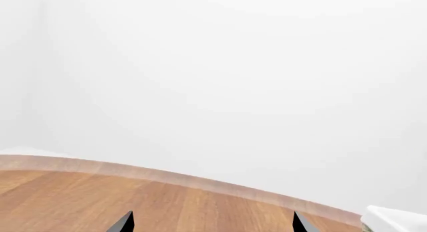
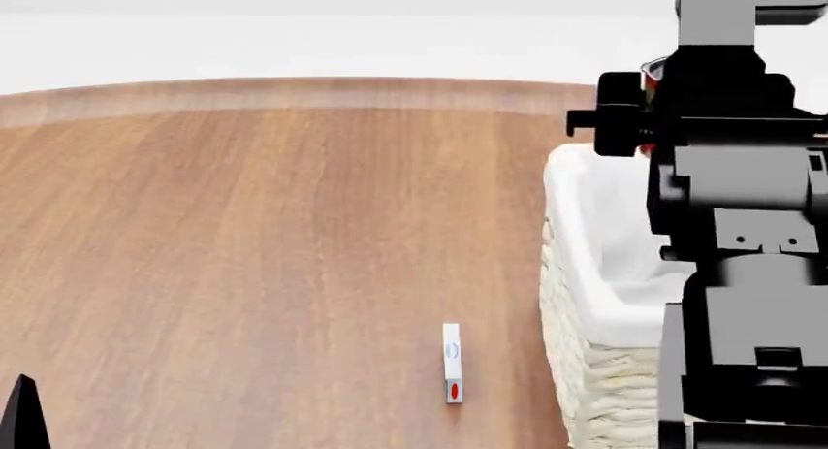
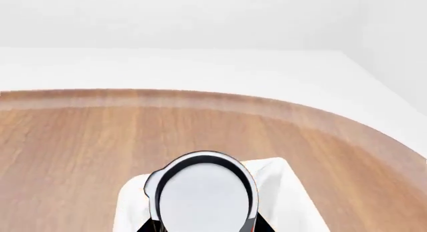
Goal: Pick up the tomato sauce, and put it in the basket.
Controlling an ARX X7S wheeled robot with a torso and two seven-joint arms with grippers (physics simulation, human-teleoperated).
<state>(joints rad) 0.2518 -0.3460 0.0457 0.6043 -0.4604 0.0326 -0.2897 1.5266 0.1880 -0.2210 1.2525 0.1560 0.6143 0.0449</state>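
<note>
The tomato sauce (image 3: 203,197) fills the lower middle of the right wrist view: a silvery-white can top ringed by a dark rim. My right gripper (image 3: 203,228) is shut on it, with dark jaws on both sides. The can hangs over the white cloth lining of the basket (image 3: 288,197). In the head view my right arm hides most of the basket (image 2: 589,371), and only a red sliver of the can (image 2: 652,73) shows. My left gripper (image 1: 212,227) is open and empty over the wooden table, and one fingertip (image 2: 21,410) shows in the head view.
A small white stick (image 2: 452,362) with a blue and a red mark lies on the wooden table (image 2: 259,255), left of the basket. The table's rounded far edge (image 2: 324,90) meets a white floor and wall.
</note>
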